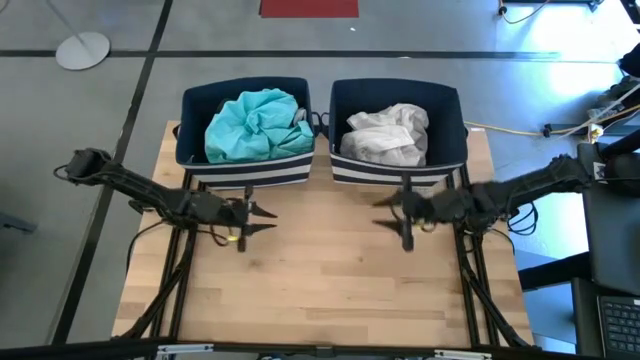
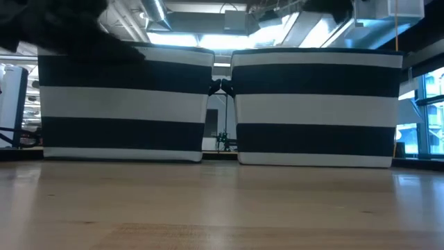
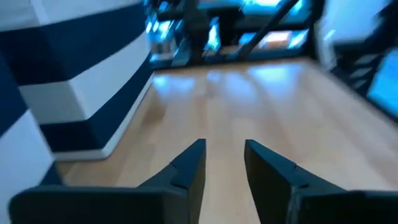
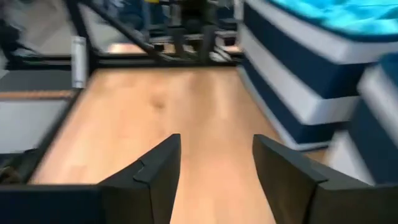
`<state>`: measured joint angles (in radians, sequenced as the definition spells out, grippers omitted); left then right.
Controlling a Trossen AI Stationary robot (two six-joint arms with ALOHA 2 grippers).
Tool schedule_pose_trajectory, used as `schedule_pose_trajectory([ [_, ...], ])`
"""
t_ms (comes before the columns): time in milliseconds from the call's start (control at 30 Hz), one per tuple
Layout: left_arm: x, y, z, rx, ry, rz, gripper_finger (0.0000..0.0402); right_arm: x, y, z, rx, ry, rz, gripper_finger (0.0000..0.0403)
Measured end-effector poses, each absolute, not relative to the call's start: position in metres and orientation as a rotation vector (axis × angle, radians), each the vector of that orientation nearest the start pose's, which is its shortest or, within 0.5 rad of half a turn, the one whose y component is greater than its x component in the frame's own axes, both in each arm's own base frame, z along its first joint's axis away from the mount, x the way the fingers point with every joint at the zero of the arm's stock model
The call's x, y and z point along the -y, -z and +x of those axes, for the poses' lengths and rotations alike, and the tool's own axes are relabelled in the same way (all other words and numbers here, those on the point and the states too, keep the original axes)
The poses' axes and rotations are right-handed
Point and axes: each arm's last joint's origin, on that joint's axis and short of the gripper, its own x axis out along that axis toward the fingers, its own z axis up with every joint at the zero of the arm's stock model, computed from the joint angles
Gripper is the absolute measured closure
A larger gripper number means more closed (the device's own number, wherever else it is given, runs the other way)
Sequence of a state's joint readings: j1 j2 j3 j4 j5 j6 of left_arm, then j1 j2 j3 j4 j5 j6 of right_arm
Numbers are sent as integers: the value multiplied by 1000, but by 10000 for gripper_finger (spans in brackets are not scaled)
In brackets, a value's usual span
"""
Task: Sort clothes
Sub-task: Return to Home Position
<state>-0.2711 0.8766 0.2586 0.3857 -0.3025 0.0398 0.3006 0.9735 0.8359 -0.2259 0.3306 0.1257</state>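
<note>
Two navy bins with white stripes stand side by side at the table's far edge. A crumpled teal garment [image 1: 255, 122] lies in the left bin [image 1: 190, 150]; it also shows in the right wrist view [image 4: 348, 12]. A crumpled white garment [image 1: 390, 135] lies in the right bin [image 1: 455, 150]. My left gripper [image 1: 272, 219] hovers in front of the left bin, pointing toward the table's right; it is open [image 3: 224, 149] with nothing between its fingers. My right gripper [image 1: 380, 212] hovers in front of the right bin, pointing toward the left; it is also open and holds nothing [image 4: 216, 142].
Bare wooden table top [image 1: 320, 290] runs from the bins to the near edge. The bins' striped front walls [image 2: 125, 104] [image 2: 316, 104] stand as a barrier along the far side. Cables and equipment [image 1: 600, 120] lie beyond the right edge.
</note>
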Motion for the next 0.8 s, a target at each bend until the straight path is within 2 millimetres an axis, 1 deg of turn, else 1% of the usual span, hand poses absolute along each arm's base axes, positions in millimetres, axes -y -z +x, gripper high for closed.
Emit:
schedule_pose_trajectory([
  [100, 31, -178, 158, -116, 24, 66, 316, -62, -280, 193, -275, -8, 27, 219],
  [233, 23, -167, 141, -13, 10, 20, 334, -62, -241, 179, -218, -39, 46, 262],
  [300, 20, -164, 137, -11, -2, 9, 341, -60, -227, 173, -203, -41, 59, 286],
  [367, 19, -165, 135, -6, -9, 4, 346, -57, -215, 166, -198, -35, 68, 311],
  [500, 18, -169, 132, 25, -11, 30, 354, -52, -199, 153, -185, -46, 59, 360],
  [600, 18, -171, 130, 40, -12, 45, 358, -48, -192, 141, -158, -66, 68, 393],
  [667, 17, -171, 129, 35, -12, 47, 360, -45, -191, 133, -114, -81, 70, 397],
  [800, 17, -172, 128, 47, -13, 45, 361, -39, -185, 118, -85, -89, 67, 389],
])
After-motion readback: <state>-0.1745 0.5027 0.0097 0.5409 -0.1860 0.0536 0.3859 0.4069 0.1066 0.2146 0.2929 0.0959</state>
